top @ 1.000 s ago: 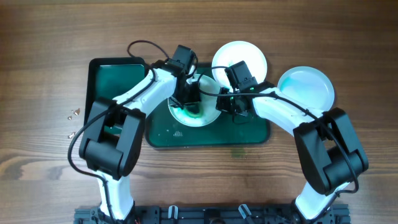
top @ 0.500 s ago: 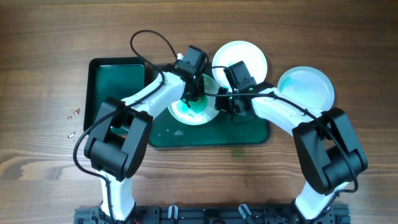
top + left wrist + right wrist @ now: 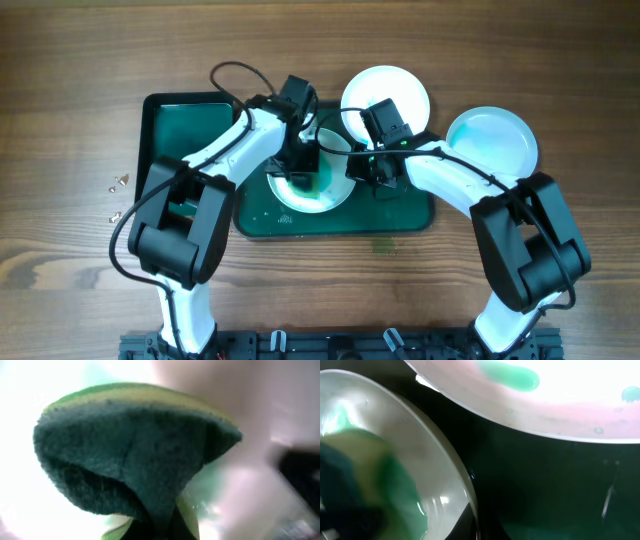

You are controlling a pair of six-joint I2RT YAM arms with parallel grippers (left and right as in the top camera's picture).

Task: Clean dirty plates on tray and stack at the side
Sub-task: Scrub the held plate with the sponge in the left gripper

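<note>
A few small metal bits [image 3: 120, 182] lie on the tabletop [image 3: 60, 60] at the far left. Next comes a smaller dark green tray [image 3: 185, 125], then the left hand [image 3: 300, 165], closed on a creased green sponge [image 3: 130, 455] and pressing it into a plate [image 3: 325, 195] smeared with green. That plate sits on the large tray [image 3: 400, 215], towards its left half. The right hand [image 3: 383, 170] is at the plate's right rim; whether it is gripping cannot be told. A second plate [image 3: 385, 85], spotted green, sits at the tray's far edge, and a third plate [image 3: 492, 140] rests on the tabletop to the right, off the tray.
</note>
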